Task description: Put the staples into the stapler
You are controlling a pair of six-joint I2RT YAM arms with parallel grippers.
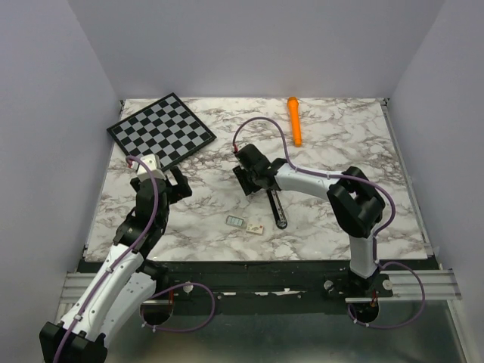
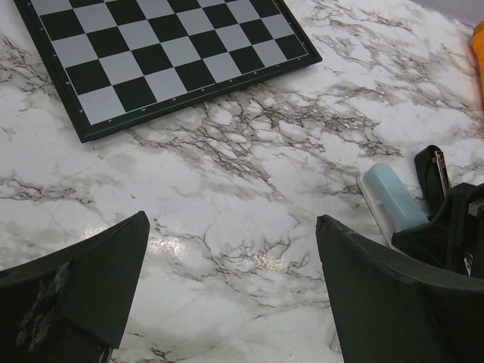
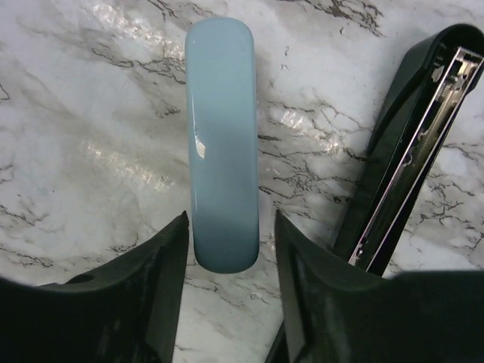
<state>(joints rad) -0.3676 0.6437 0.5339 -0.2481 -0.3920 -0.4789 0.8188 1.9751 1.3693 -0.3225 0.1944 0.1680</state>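
A: Loaded yet?
B: No. The stapler point(image 3: 412, 151) lies open mid-bench point(image 1: 340, 136) by the right hand point(image 3: 231, 219). The staples point(image 1: 235, 221) sit loose just left of it.
A: The hands?
B: Right stands apart around a blue box point(image 3: 223, 136), not squeezing. The left hand point(image 2: 232, 219) is wide apart, empty. A dotted white tile point(image 1: 255, 228) crowds the staples; chessboard point(image 2: 151, 53), far left.

We see a white, grey-veined marble table point(image 1: 340, 128) carrying a black-and-grey chessboard point(image 1: 161, 128) at its far left corner and an orange cylindrical marker point(image 1: 294, 121) by the far edge. Mid-table lies a slim black stapler point(image 1: 277, 210) beside a pale blue rounded box point(image 3: 222, 144). Towards the near edge are a small silvery-grey block point(image 1: 235, 221) and a tiny white dotted piece point(image 1: 254, 228).
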